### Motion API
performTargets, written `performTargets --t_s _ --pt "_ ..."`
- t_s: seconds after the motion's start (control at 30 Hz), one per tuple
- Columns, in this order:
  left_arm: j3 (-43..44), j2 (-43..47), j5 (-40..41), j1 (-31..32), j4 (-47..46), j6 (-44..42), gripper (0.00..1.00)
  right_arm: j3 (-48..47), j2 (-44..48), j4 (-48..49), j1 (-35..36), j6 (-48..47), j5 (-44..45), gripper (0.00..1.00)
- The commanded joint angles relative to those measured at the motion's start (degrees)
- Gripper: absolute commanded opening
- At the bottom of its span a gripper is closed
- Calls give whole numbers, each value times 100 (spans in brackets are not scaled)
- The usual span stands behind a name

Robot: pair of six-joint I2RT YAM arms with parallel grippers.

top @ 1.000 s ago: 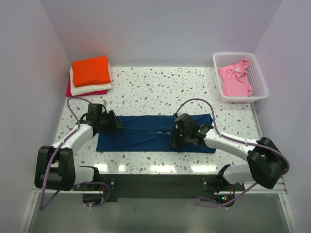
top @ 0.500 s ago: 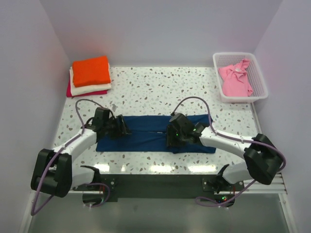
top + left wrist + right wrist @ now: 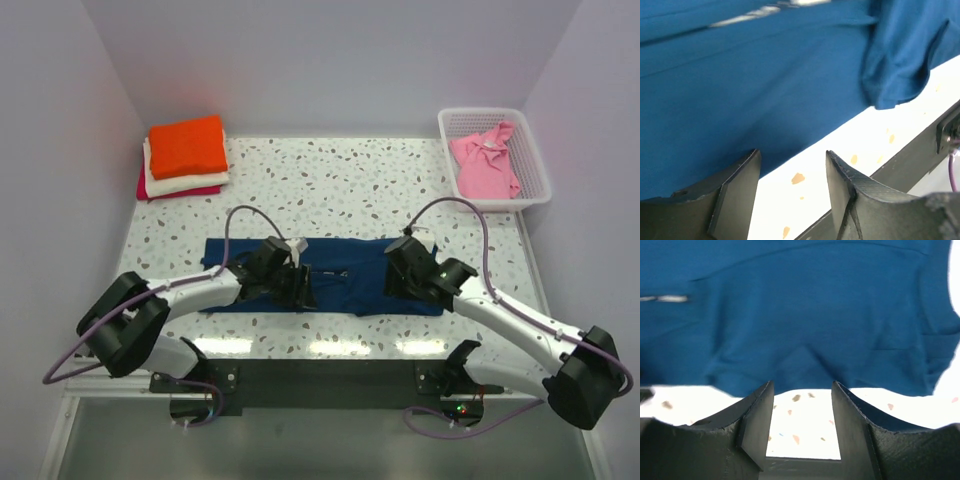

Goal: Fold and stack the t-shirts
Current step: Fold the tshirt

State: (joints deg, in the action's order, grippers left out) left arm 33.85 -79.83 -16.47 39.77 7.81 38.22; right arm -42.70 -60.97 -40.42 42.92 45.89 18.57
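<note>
A navy blue t-shirt (image 3: pixel 350 280) lies folded into a long strip across the near part of the table. My left gripper (image 3: pixel 302 289) hovers over its middle at the near edge, open (image 3: pixel 792 162), with only bare table and the navy hem (image 3: pixel 765 75) between its fingers. My right gripper (image 3: pixel 399 282) is over the strip's right part, open (image 3: pixel 802 392) and empty, just in front of the navy cloth (image 3: pixel 805 305). Folded orange, cream and magenta t-shirts (image 3: pixel 186 146) are stacked at the far left. A pink t-shirt (image 3: pixel 485 165) lies crumpled in the basket.
The white lattice basket (image 3: pixel 533 165) stands at the far right corner. Walls close in the table at the back and both sides. A dark rail (image 3: pixel 320 375) carrying the arm bases runs along the near edge.
My right gripper has opened, let go of the navy cloth and drawn back to the right. My left arm has swung right, from the strip's left end to its middle.
</note>
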Motion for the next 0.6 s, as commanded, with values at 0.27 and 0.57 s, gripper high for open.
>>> performTargets --t_s 0.27,0.57 --pt "1098 -753 346 936 -570 177 54 235 -916 596 -530 -309 -275 49" --pt "1528 -1175 522 1015 -491 116 54 789 -242 414 -530 -168 -477 24"
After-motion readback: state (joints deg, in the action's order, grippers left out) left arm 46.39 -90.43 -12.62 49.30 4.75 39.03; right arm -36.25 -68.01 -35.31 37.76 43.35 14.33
